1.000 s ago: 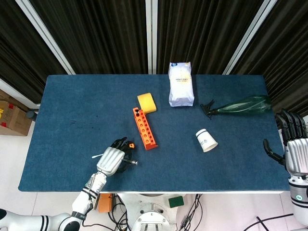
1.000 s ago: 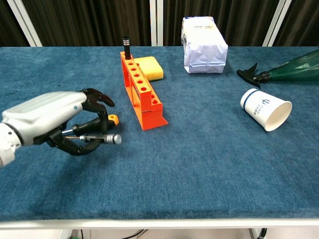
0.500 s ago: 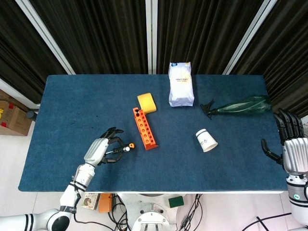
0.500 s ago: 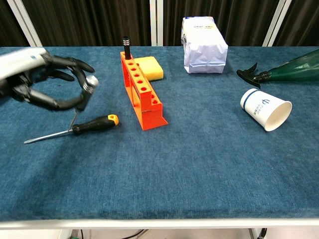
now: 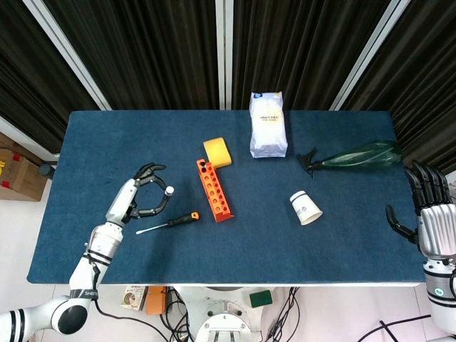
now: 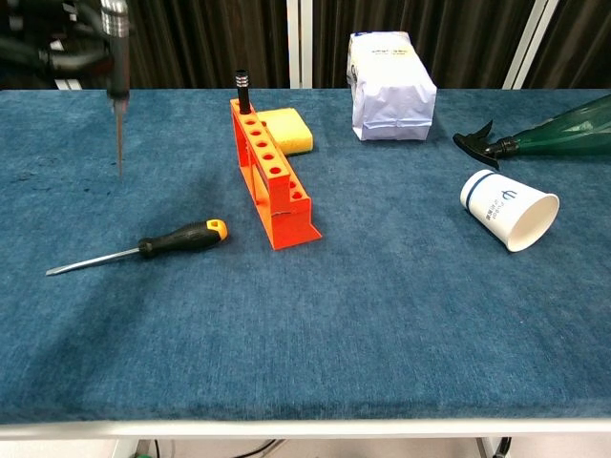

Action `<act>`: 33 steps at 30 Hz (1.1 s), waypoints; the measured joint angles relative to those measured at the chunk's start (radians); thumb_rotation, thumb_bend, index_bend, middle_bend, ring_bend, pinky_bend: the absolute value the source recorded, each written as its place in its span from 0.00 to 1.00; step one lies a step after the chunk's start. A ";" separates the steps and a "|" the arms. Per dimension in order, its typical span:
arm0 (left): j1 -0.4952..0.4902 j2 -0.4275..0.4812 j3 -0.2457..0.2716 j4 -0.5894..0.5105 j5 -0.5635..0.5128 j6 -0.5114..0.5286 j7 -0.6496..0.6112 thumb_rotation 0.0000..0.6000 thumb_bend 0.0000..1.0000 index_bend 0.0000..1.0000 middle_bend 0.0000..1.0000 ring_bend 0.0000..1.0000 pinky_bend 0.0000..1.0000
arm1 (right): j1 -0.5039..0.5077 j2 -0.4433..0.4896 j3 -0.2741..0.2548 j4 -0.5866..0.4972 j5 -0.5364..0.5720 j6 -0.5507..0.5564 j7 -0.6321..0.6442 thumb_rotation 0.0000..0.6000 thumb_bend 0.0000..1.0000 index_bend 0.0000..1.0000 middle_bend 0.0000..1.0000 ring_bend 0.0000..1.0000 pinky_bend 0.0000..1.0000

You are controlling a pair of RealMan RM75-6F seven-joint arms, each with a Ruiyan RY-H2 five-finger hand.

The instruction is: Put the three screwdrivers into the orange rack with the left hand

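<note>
The orange rack [image 5: 214, 190] [image 6: 272, 181] stands mid-table, with one dark-handled screwdriver [image 6: 242, 88] upright in its far hole. My left hand [image 5: 139, 197] [image 6: 57, 29] hovers left of the rack and grips a second screwdriver [image 6: 117, 95] by the handle. Its shaft hangs straight down, well above the cloth, and the chest view cuts off most of the hand. A third screwdriver [image 5: 171, 221] [image 6: 177, 239], with a black and orange handle, lies flat between the hand and the rack. My right hand [image 5: 432, 214] hangs open off the table's right edge.
A yellow sponge [image 5: 217, 152] [image 6: 286, 130] sits just behind the rack. Farther back stands a white bag [image 5: 268, 125]. At the right, a green spray bottle [image 5: 356, 157] lies on its side, with a tipped paper cup [image 5: 306, 208] [image 6: 506, 208] in front of it.
My left hand lifted one screwdriver off the table and carried it up and to the left. Its shaft turned from level to vertical. The black and orange screwdriver stayed on the cloth.
</note>
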 measured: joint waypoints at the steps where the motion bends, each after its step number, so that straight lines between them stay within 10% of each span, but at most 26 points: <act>1: -0.005 0.002 -0.012 -0.005 -0.009 -0.001 -0.006 1.00 0.34 0.63 0.17 0.03 0.14 | 0.001 0.001 0.000 -0.003 -0.001 0.000 -0.001 1.00 0.40 0.00 0.00 0.00 0.00; 14: -0.174 -0.084 -0.148 -0.008 -0.212 -0.042 0.063 1.00 0.34 0.64 0.17 0.03 0.14 | 0.013 0.005 0.005 -0.022 -0.004 -0.011 -0.015 1.00 0.40 0.00 0.00 0.00 0.00; 33: -0.309 -0.320 -0.213 0.171 -0.331 -0.008 0.074 1.00 0.35 0.66 0.15 0.03 0.13 | 0.018 -0.003 0.006 -0.008 0.007 -0.021 -0.009 1.00 0.40 0.00 0.00 0.00 0.00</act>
